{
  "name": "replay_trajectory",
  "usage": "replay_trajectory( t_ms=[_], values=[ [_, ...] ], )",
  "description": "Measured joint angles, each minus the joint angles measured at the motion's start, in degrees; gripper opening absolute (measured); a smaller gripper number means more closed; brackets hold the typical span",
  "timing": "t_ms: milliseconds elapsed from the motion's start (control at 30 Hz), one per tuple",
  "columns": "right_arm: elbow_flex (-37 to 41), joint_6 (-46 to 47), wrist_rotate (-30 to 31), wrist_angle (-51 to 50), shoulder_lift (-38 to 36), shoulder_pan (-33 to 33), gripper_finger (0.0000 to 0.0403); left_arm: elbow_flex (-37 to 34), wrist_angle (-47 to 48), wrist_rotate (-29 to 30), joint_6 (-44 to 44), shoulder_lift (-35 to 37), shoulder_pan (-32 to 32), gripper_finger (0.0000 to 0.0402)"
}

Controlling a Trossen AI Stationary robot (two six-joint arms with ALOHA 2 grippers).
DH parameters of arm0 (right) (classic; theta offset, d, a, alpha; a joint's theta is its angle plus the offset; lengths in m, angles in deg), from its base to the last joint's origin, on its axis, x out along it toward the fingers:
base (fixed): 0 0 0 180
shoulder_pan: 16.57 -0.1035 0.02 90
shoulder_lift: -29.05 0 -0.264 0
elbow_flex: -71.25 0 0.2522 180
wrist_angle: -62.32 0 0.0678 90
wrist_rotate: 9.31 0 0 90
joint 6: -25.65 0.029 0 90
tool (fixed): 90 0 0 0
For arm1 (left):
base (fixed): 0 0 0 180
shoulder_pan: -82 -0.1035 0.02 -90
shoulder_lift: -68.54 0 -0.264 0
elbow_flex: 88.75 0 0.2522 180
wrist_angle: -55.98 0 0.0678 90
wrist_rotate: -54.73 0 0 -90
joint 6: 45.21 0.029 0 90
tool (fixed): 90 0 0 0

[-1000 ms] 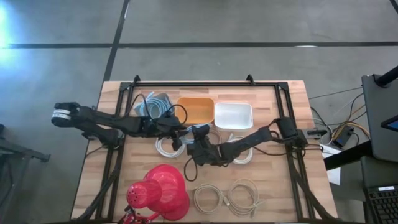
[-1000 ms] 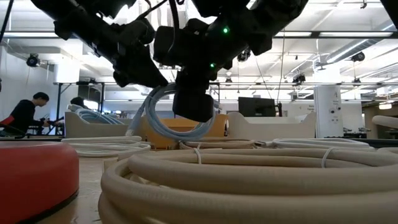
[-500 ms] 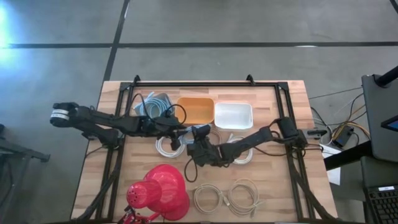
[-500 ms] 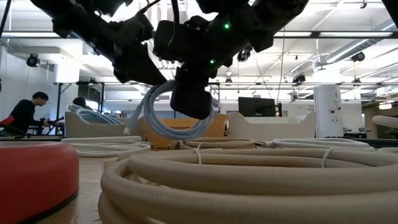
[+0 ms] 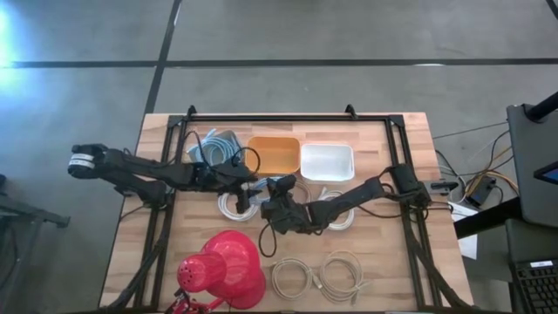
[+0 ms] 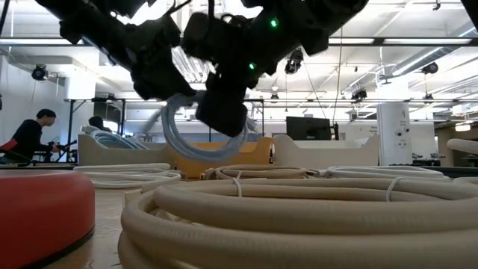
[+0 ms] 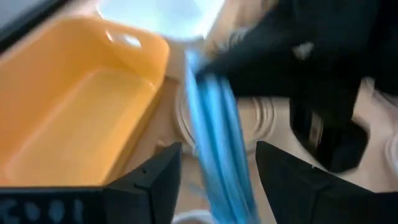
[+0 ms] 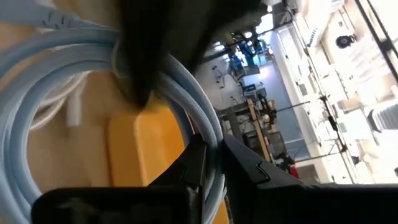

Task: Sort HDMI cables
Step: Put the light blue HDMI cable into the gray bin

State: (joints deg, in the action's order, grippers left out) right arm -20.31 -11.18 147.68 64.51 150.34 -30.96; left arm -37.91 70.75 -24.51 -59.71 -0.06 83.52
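Low view: the right gripper (image 6: 222, 119), fingers pinched on a light blue cable coil (image 6: 196, 134), holds it above the table near the orange bin (image 5: 274, 153). The left gripper (image 7: 217, 168) stands spread around it. The smooth, springy loops could slip or unwind, I judge.

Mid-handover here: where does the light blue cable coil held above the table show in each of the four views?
High view: mostly hidden between the two hands at table centre, below the orange bin.
Low view: light blue cable coil hanging upper centre, orange bin behind.
Left wrist view: blue strands between the left hand's open fingers, bin beside.
Right wrist view: coil, pinched by the right hand.
Shared landmark: the orange bin.
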Motion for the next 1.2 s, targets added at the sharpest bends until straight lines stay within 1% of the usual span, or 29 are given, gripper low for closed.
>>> replay_trajectory(
  t_ms=[167, 233, 633, 700, 767, 833, 1033, 1067, 1200],
  values=[
    [0.6, 1.5, 0.3, -0.7, 0.0, 0.0, 0.0029, 0.7, -1.0, 0.1, 0.0, 2.3, 0.1, 0.0211],
    [0.6, 1.5, 0.1, -0.7, 0.1, 0.0, 0.0029, 0.4, -0.4, -0.8, -0.1, 2.5, 0.1, 0.0211],
    [-1.0, 2.3, 0.0, -0.4, 0.1, 0.0, 0.0029, -0.7, -0.5, -0.5, -0.4, -1.3, 0.1, 0.0208],
    [-1.1, 2.3, 0.0, -0.4, 0.1, 0.0, 0.0029, -0.7, -0.4, -0.2, -0.4, -1.3, 0.1, 0.0200],
    [-1.2, 2.4, 0.1, -0.4, 0.1, 0.0, 0.0034, -0.7, -0.6, -0.2, -0.4, -1.3, 0.1, 0.0181],
    [-1.4, 2.4, 0.1, -0.4, 0.1, 0.0, 0.0044, -0.7, -0.5, -0.2, -0.3, -1.3, 0.1, 0.0151],
    [-1.7, 2.2, 0.3, -0.4, 0.1, 0.0, 0.0092, -0.7, -0.1, 0.1, -0.3, -1.3, 0.0, 0.0041],
    [-1.7, 2.2, 0.3, -0.4, 0.1, 0.0, 0.0098, -0.7, 0.0, 0.2, -0.3, -1.3, 0.0, 0.0032],
    [-1.7, 2.2, 0.3, -0.6, 0.1, -0.3, 0.0121, -0.7, 1.2, 2.4, -0.9, -0.4, 0.1, 0.0032]
  ],
)
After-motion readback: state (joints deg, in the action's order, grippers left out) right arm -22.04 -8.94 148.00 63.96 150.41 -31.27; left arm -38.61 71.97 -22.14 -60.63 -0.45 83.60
